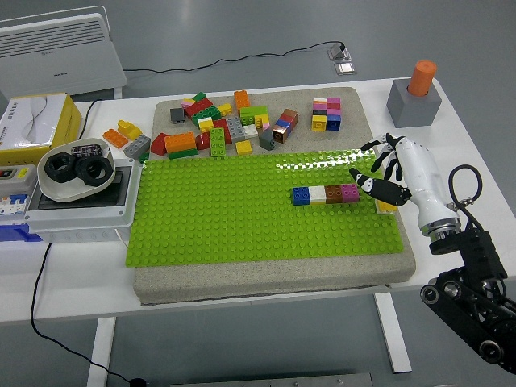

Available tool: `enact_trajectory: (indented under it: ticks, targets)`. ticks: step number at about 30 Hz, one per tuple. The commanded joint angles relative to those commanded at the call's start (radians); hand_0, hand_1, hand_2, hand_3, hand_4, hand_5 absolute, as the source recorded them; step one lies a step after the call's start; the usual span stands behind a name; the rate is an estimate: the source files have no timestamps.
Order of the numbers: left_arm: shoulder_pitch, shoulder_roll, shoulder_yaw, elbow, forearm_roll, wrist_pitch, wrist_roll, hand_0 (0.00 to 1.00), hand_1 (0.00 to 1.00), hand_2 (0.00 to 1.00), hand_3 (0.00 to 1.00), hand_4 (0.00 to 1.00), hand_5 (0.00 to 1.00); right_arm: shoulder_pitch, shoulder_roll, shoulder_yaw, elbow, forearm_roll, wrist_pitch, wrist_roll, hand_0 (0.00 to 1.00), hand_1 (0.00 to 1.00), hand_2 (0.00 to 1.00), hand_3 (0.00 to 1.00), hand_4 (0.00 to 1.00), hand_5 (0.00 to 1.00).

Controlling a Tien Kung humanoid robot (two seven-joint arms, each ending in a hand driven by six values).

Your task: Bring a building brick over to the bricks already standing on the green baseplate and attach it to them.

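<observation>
A row of bricks (326, 193), blue, white, brown and magenta, stands on the green baseplate (226, 218) toward its right side. My right hand (377, 168) hovers just right of that row at the baseplate's right edge, fingers spread and holding nothing. A yellow brick (386, 206) lies partly hidden under the hand. A pile of loose bricks (222, 129) lies behind the baseplate, and a small stacked block of bricks (326, 114) sits at the back right. The left arm is out of sight.
A grey block with an orange cylinder (414, 97) stands at the back right. On the left are a grey box holding a white bowl of black parts (74, 171) and a yellow box (34, 121). A white heater (56, 56) stands behind the table.
</observation>
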Motion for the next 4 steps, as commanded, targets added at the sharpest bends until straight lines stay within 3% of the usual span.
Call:
enact_trajectory:
  ticks: [4]
  targets:
    - [-0.001, -0.002, 0.003, 0.0, -0.004, 0.002, -0.004, 0.694, 0.499, 0.444, 0.565, 0.373, 0.185, -0.003, -0.001, 0.014, 0.007, -0.046, 0.028, -0.015, 0.286, 0.326, 0.338, 0.41, 0.825, 0.238]
